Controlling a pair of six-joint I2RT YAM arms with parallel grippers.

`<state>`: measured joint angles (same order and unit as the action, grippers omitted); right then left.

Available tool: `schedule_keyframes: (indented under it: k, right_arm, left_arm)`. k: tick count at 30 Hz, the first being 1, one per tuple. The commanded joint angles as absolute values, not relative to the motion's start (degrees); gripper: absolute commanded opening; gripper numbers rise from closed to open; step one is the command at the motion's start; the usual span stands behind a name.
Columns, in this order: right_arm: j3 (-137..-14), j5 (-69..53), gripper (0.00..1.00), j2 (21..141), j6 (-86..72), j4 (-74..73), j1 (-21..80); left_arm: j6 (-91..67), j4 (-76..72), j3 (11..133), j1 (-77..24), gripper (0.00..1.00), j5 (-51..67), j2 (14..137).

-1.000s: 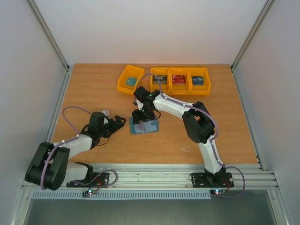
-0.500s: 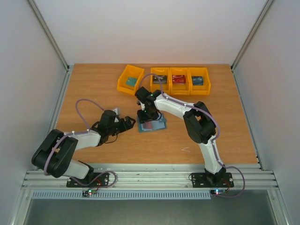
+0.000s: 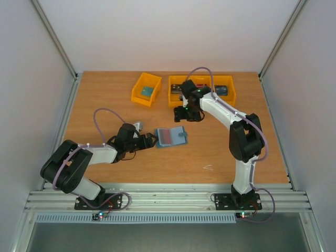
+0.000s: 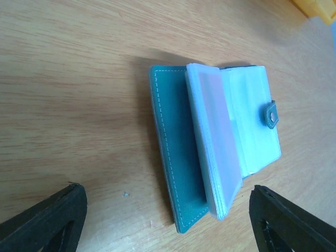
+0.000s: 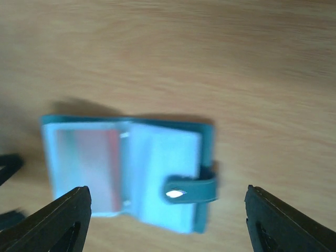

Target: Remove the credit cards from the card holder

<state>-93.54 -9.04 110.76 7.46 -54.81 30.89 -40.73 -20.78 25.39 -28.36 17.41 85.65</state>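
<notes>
Since the earlier frames the right pincer (image 3: 185, 114) has drawn off the holder (image 3: 171, 137) and now hangs by the row of yellow bins (image 3: 227, 100), well apart from it. Meanwhile the left pincer (image 3: 149, 140) has come up just beside the holder's left edge. Both pincers are spread wide and carry nothing. The holder lies open on the worktop (image 3: 105, 105), touched by neither pincer. Its teal cover is down, its stack of clear pockets is raised, and the tab (image 4: 271, 114) is on the far side. One red-tinted card (image 4: 215, 131) shows inside a pocket. Whether other pockets hold cards I cannot tell.
</notes>
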Motion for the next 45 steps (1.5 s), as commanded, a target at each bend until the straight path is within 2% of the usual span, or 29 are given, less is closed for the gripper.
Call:
schedule_keyframes:
  k: [1,4,8,10,13,15,19,21,23,24,29,32,37,39,45]
  right_arm:
    - [-91.53,-15.29,0.81,115.96,11.53,-56.22,25.78]
    - [-91.90,-16.59,0.80,118.70,14.48,-56.22,24.39]
    - [-91.74,-22.30,0.76,121.95,16.98,-55.07,24.08]
    - [-91.04,-25.80,0.70,123.07,17.13,-54.05,24.08]
    - [-89.98,-31.58,0.55,124.00,16.74,-52.19,24.08]
    - [-88.73,-34.87,0.51,123.77,16.21,-50.65,24.08]
    - [-86.90,-39.62,0.47,123.57,15.81,-49.24,24.08]
    - [-86.90,-41.06,0.45,123.53,16.30,-49.38,24.06]
    - [-86.84,-41.82,0.46,122.83,17.19,-49.61,24.04]
    - [-86.76,-42.27,0.46,122.30,17.73,-49.73,23.96]
    - [-85.70,-44.84,0.50,115.88,21.91,-51.51,21.49]
    - [-85.78,-43.52,0.53,109.42,25.03,-53.55,20.09]
    - [-84.28,-46.92,0.63,92.91,28.91,-49.86,20.04]
    - [-83.65,-49.07,0.68,87.60,28.41,-46.96,20.04]
    - [-84.88,-55.49,0.74,77.66,22.31,-37.83,22.34]
  left_arm:
    - [-39.85,-24.74,26.34,-28.84,0.86,17.84,87.51]
    - [-39.25,-25.99,27.56,-28.91,0.87,19.72,89.44]
    - [-39.01,-26.88,29.26,-29.12,0.81,18.99,91.74]
    - [-39.11,-27.82,29.43,-29.47,0.81,18.58,92.34]
    - [-39.66,-28.70,30.16,-29.53,0.79,17.99,94.19]
    - [-39.28,-29.89,31.38,-29.58,0.76,19.52,95.83]
    - [-37.85,-32.99,33.83,-30.32,0.64,22.48,98.06]
    - [-37.79,-34.07,34.43,-30.72,0.50,22.90,98.23]
    - [-37.64,-34.36,34.53,-30.76,0.24,23.50,97.29]
    - [-37.20,-34.64,34.46,-30.75,0.18,24.20,96.38]
    - [-31.52,-35.67,33.67,-30.76,0.01,31.77,87.89]
    - [-27.31,-33.29,34.11,-30.29,0.00,36.06,80.13]
    - [-26.08,-24.24,39.18,-26.37,0.00,37.32,68.60]
    - [-25.89,-22.12,42.18,-25.53,0.00,39.10,65.05]
    - [-25.67,-22.36,50.74,-25.66,0.00,44.08,58.54]
